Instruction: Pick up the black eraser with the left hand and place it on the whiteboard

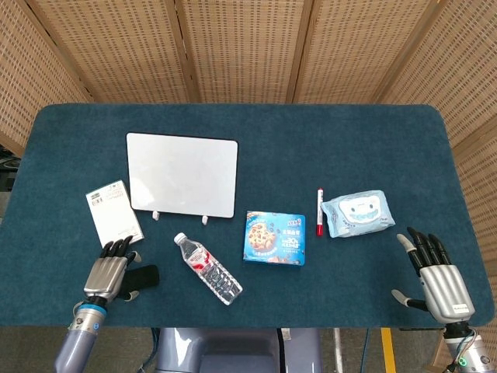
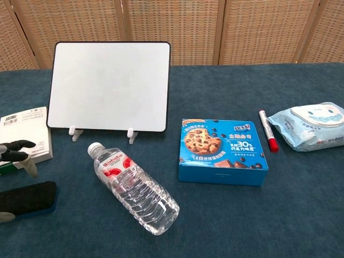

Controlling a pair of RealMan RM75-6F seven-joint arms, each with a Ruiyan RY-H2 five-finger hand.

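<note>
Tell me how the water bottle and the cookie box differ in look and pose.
The water bottle is clear plastic with a white cap and a red label; the cookie box is opaque blue with a cookie picture. The bottle is rounded and lies on its side, slanted, cap pointing toward the whiteboard; the box is rectangular and lies flat, printed face up. Both rest on the blue table, untouched by either hand.

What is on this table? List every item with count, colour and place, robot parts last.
whiteboard: 1, white, black rim, back left
black eraser: 1, front left, under left hand
paper box: 1, white, left of whiteboard
water bottle: 1, clear, red label, front centre
cookie box: 1, blue, centre
marker: 1, white, red cap, right of cookie box
wipes pack: 1, light blue, right
left hand: over eraser
right hand: open, front right
</note>
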